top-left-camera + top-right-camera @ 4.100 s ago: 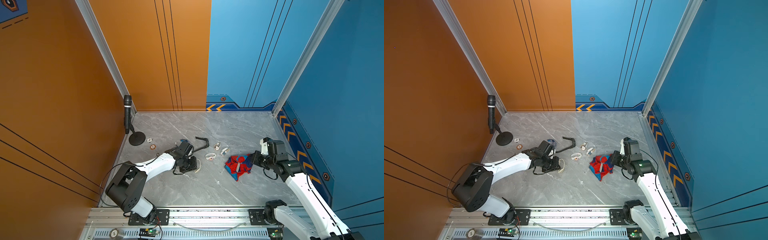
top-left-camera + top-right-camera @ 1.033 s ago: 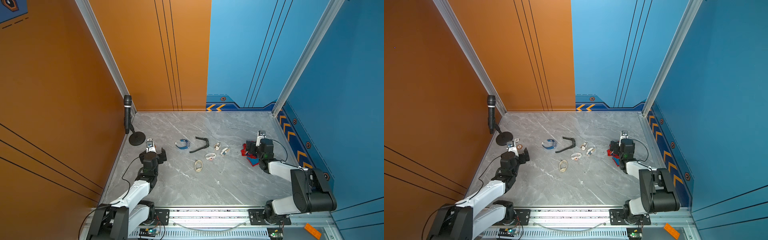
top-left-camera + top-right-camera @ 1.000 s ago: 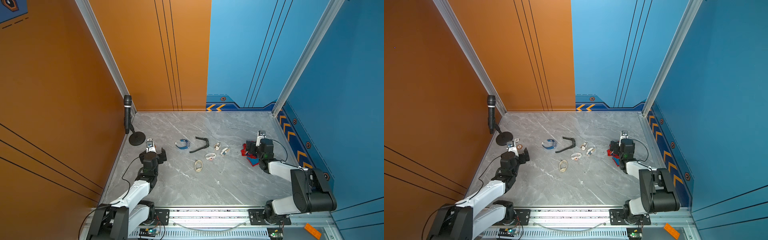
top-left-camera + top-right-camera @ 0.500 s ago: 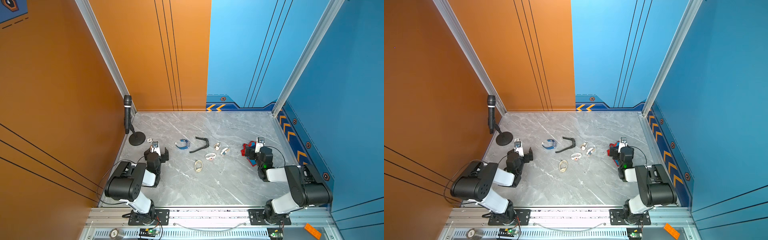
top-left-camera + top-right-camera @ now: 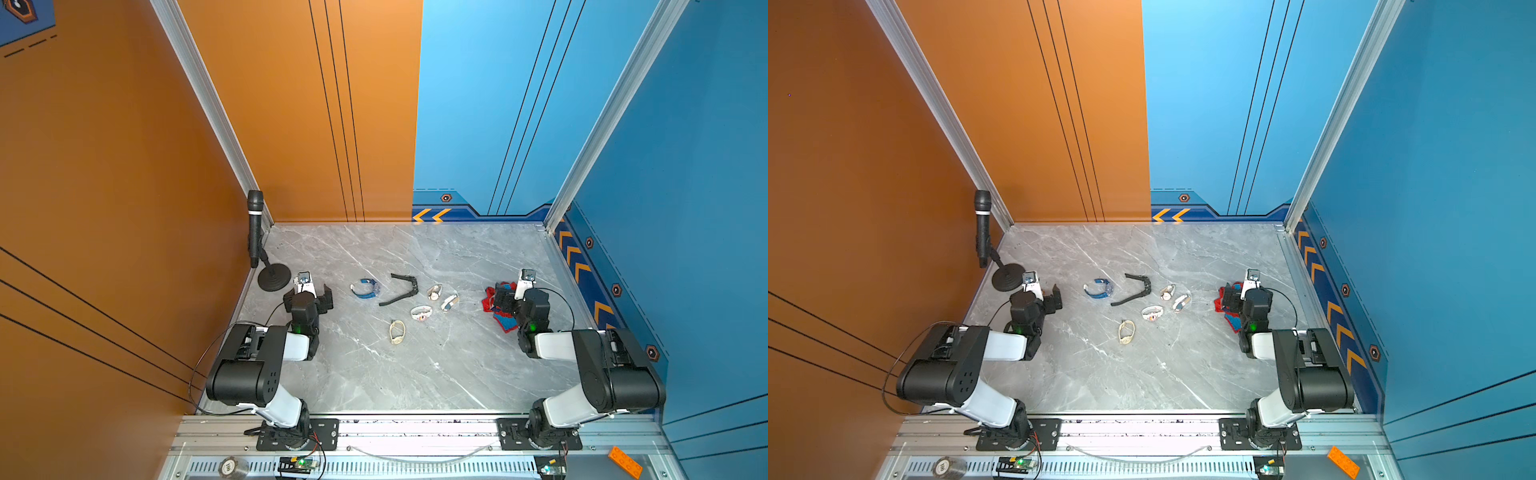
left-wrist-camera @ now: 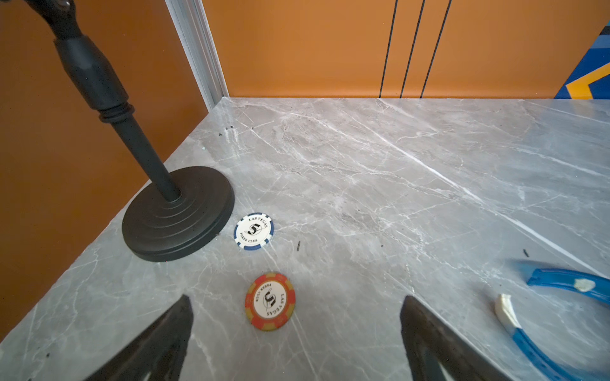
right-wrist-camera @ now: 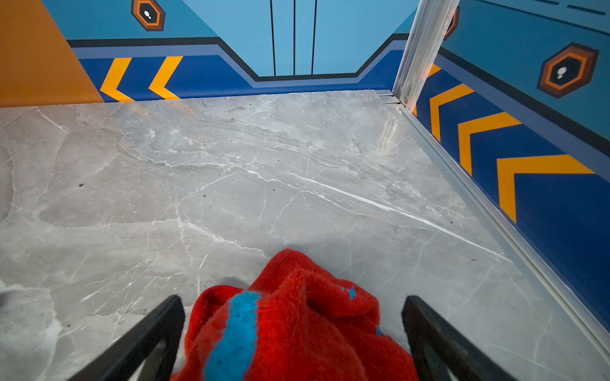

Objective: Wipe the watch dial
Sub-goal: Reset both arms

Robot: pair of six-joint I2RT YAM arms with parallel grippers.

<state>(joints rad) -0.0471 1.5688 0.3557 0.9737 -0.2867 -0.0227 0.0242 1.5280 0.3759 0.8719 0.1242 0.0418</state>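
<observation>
Several watches lie mid-table in both top views: a blue one (image 5: 365, 288), a black one (image 5: 401, 288), three pale ones (image 5: 434, 292) (image 5: 449, 302) (image 5: 421, 312) and a gold one (image 5: 397, 331). A red and blue cloth (image 5: 500, 323) (image 7: 290, 326) is bunched on the table at the right. My right gripper (image 5: 505, 297) (image 7: 292, 298) stands open over it, the cloth loose between its fingers (image 7: 145, 339). My left gripper (image 5: 308, 296) (image 6: 297, 313) is open and empty at the left edge, well left of the watches. The blue watch's strap (image 6: 567, 280) shows in the left wrist view.
A microphone (image 5: 254, 226) on a round black stand (image 6: 178, 214) occupies the back left corner. A white poker chip (image 6: 253, 231) and a red one (image 6: 270, 301) lie just beyond my left gripper. An orange brick (image 5: 624, 461) rests on the front rail. Walls enclose three sides.
Both arms have drawn back from mid-table and folded close to their bases. The cloth has shifted from beside the watches to the right side. The blue watch now lies free on the table.
</observation>
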